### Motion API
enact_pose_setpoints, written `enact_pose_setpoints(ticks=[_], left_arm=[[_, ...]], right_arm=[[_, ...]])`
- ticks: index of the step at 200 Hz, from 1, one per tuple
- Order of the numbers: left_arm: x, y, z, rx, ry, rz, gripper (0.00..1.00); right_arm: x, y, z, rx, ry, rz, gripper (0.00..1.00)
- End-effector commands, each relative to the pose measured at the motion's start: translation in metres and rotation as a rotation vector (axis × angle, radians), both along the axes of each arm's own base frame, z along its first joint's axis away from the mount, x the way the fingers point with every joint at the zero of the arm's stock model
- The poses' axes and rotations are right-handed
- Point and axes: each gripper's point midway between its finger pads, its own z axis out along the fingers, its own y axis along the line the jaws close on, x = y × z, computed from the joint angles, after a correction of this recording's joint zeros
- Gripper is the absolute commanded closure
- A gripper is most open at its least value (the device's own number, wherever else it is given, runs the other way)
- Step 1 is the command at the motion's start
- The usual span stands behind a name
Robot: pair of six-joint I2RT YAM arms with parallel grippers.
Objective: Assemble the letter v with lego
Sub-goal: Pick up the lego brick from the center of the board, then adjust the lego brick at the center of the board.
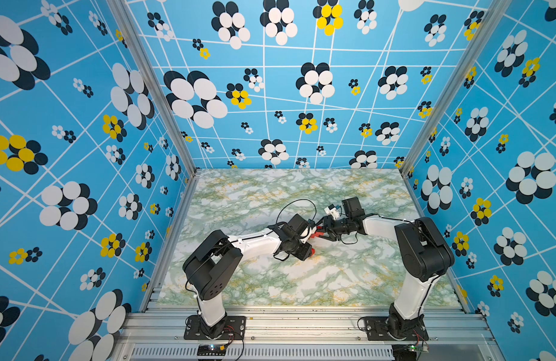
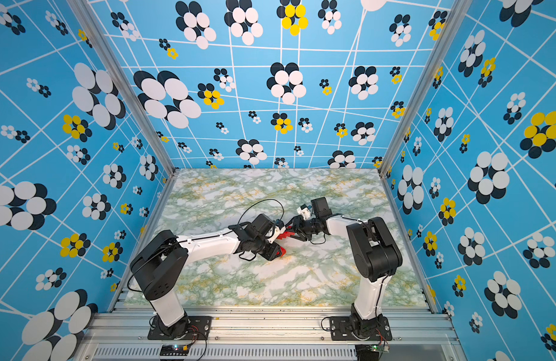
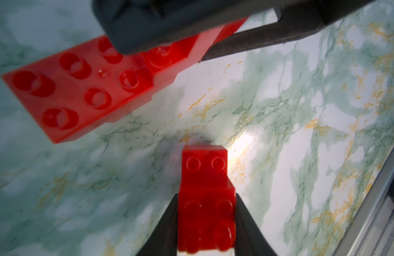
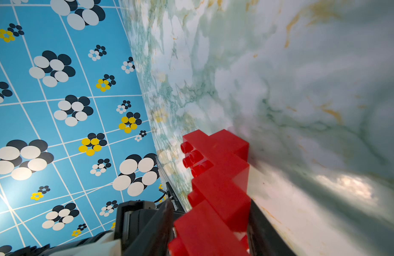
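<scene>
Where the two arms converge, just below the middle of the frame in both top views, red lego shows at each tip.

Left end effector (image 3: 206, 197): narrow, black fingers pressed on either side of a two-brick piece (image 3: 204, 170). The piece is two short red bricks joined, one stepped past the other, studs facing the wrist camera. In a top view only a red corner of the two-brick piece (image 2: 281, 250) peeks from under the wrist. It sits low over the green-marbled worktop (image 2: 226, 193); contact with the surface cannot be told.

Right end effector (image 4: 210, 202): closed partway on a stepped stack (image 4: 222, 177) of red bricks. The stack is one staircase arm of the letter v and runs out beyond the fingertips. In a top view the stepped stack (image 2: 284, 235) lies just above the left-held piece in the frame, near it but apart.

Left wrist view catches the stack's far end. There a long brick (image 3: 80, 93) shows its studded face to the camera, blurred and partly covered by the right arm's dark finger.

Walls (image 1: 82, 156): blue, flower print.
</scene>
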Motion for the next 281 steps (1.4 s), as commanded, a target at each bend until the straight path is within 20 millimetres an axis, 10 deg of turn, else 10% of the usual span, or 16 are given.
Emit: enact_pose_setpoints(ticks=[1,133,221,281], left_arm=[[0.004,0.004,0.025,-0.044,-0.016,0.008,0.67],[0.047,0.052,0.078,-0.057,-0.120,-0.074,0.69],[-0.008,0.066,0.018,0.118,-0.014,-0.074,0.66],[-0.010,0.067,-0.013,0.169,-0.063,-0.022,0.65]], right_arm=[[-0.004,0.002,-0.007,-0.008,0.027,0.022,0.47],[-0.006,0.000,-0.001,-0.055,0.035,0.079,0.47],[-0.004,0.001,0.000,-0.059,0.041,0.093,0.46],[-0.004,0.001,0.001,-0.060,0.041,0.092,0.46]])
